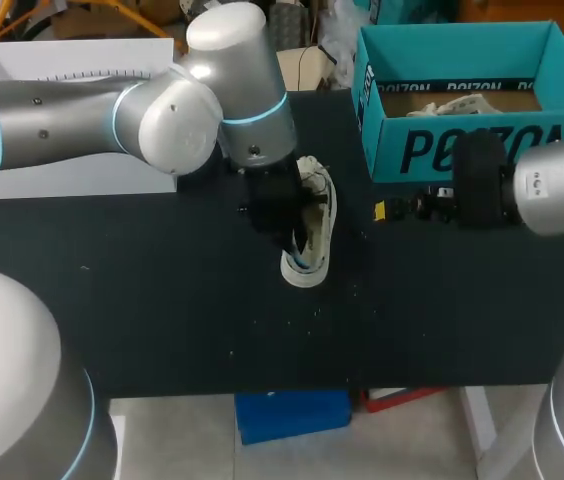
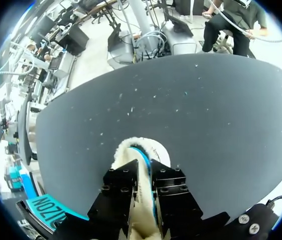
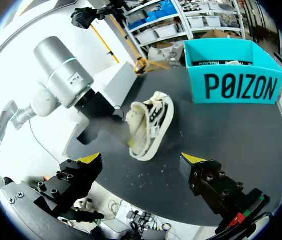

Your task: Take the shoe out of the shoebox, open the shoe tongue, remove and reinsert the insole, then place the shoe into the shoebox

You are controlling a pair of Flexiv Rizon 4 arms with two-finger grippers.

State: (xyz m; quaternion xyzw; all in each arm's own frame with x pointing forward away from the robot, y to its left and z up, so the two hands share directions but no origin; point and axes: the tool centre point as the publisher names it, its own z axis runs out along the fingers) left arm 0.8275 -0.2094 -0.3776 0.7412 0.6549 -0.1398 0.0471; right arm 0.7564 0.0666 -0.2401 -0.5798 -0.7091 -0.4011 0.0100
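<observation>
The shoe [image 1: 307, 268] lies on the black table [image 1: 162, 300], outside the teal shoebox [image 1: 482, 150] and near the shoebox's front corner on the left arm's side. The left gripper [image 2: 143, 169] reaches into the shoe, its fingers pinching a cream, fleecy part; I cannot tell whether that is insole or lining. The right gripper [image 3: 141, 158] hangs before the shoebox's front wall, fingers spread wide, empty, apart from the shoe.
</observation>
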